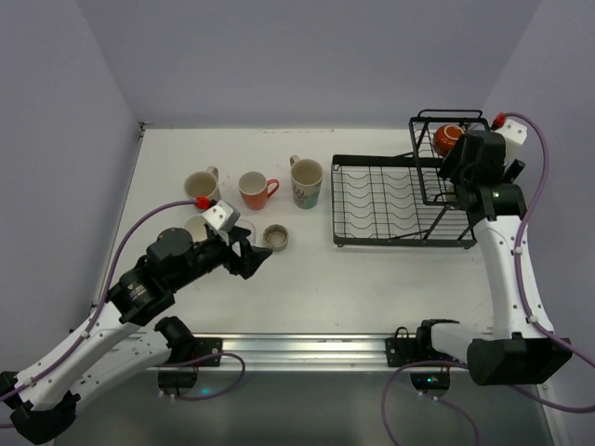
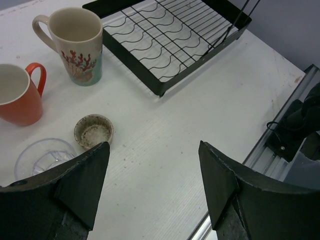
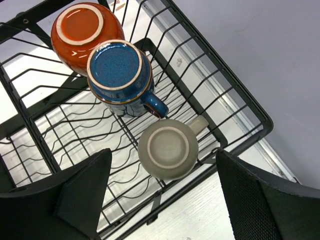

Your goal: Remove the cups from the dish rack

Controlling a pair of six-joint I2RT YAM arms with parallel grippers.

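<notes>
The black wire dish rack [image 1: 400, 242] stands at the right, its raised basket at the far right. In the right wrist view the basket [image 3: 200, 180] holds three upside-down cups: an orange-red one [image 3: 86, 32], a blue mug [image 3: 120, 75] and a beige mug [image 3: 167, 151]. My right gripper [image 3: 162, 200] is open and empty above the beige mug. In the top view it [image 1: 460, 175] hangs over the basket, where only the orange-red cup [image 1: 448, 137] shows. My left gripper [image 1: 249, 258] [image 2: 152, 185] is open and empty over bare table.
On the table stand a cream mug [image 1: 200, 185], an orange-red mug [image 1: 253, 190] [image 2: 17, 95], a patterned cream mug [image 1: 306, 182] [image 2: 80, 42], a small speckled cup [image 1: 276, 237] [image 2: 93, 131] and a clear glass [image 2: 45, 155]. The rack's flat tray [image 2: 200, 64] holds nothing.
</notes>
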